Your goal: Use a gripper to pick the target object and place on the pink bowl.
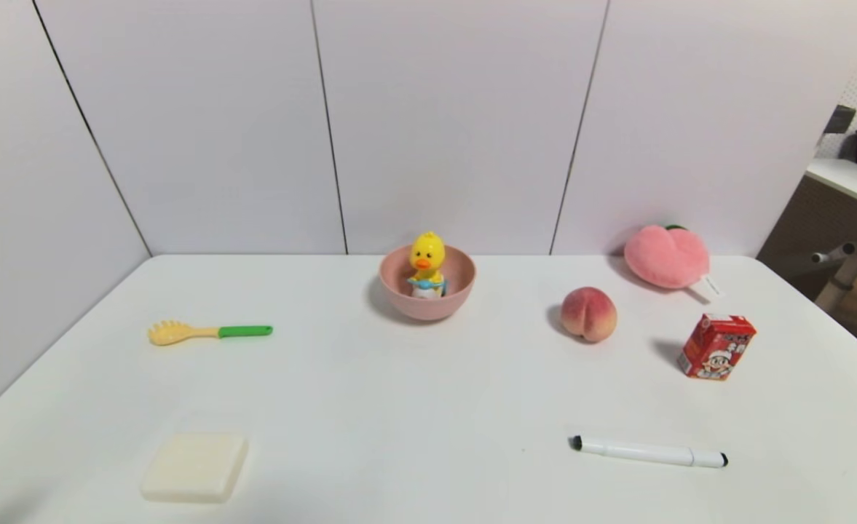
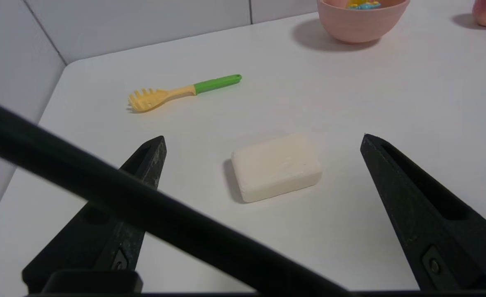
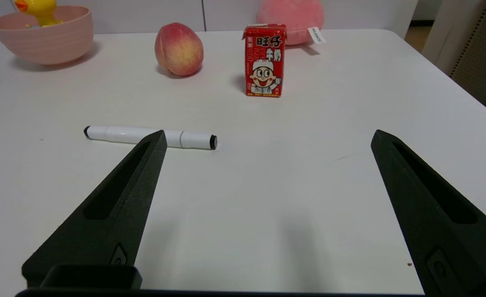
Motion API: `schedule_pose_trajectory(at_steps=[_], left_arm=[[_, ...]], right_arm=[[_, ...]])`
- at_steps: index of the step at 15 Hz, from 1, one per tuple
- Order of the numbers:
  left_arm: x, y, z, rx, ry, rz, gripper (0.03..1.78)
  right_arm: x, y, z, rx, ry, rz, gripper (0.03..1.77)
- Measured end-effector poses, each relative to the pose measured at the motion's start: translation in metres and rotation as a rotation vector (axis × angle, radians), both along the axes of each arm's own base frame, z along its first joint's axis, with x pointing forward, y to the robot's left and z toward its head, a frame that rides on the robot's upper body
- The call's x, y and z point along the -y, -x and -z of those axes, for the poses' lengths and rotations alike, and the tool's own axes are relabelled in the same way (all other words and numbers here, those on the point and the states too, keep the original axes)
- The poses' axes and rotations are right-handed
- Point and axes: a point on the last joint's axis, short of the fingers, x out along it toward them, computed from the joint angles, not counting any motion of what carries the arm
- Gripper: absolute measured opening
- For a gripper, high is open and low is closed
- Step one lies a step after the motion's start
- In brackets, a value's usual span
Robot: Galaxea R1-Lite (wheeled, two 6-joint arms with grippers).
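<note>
With both hands empty, duck fills bowl

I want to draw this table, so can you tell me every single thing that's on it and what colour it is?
Duck toy: one, yellow, inside the pink bowl.
Pink bowl: one, back middle.
Peach: one, pink-orange, right of the bowl.
Plush peach: one, pink, back right.
Milk carton: one, red, right.
Marker: one, white, front right.
Pasta fork: one, yellow and green, left.
Soap bar: one, cream, front left.
Table: one, white.
Left gripper: black, open, near the soap.
Right gripper: black, open, near the marker.
</note>
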Motion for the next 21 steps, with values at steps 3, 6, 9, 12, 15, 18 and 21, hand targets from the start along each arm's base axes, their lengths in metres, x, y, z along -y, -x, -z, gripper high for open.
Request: schedule_pose_trajectory(at_steps=[3, 6, 9, 12, 15, 18, 21], left_arm=[[0.000, 0.001, 0.009, -0.007, 0.002, -0.029, 1.69], [0.000, 0.000, 0.024, 0.014, 0.010, -0.064, 1.69], [0.000, 0.005, 0.043, 0.017, 0.018, -0.095, 1.69], [-0.001, 0.015, 0.057, 0.020, 0.026, -0.150, 1.69], [-0.001, 0.019, 0.065, 0.008, 0.073, -0.176, 1.69], [-0.002, 0.020, 0.066, 0.021, 0.106, -0.194, 1.69], [-0.002, 0.020, 0.066, 0.018, 0.127, -0.196, 1.69]], right_arm=[[0.000, 0.000, 0.000, 0.000, 0.000, 0.000, 1.71], [0.000, 0.000, 0.000, 0.000, 0.000, 0.000, 1.71], [0.000, 0.000, 0.000, 0.000, 0.000, 0.000, 1.71], [0.000, 0.000, 0.000, 0.000, 0.001, 0.000, 1.71], [0.000, 0.000, 0.000, 0.000, 0.000, 0.000, 1.71], [0.000, 0.000, 0.000, 0.000, 0.000, 0.000, 1.71], [0.000, 0.000, 0.000, 0.000, 0.000, 0.000, 1.71]])
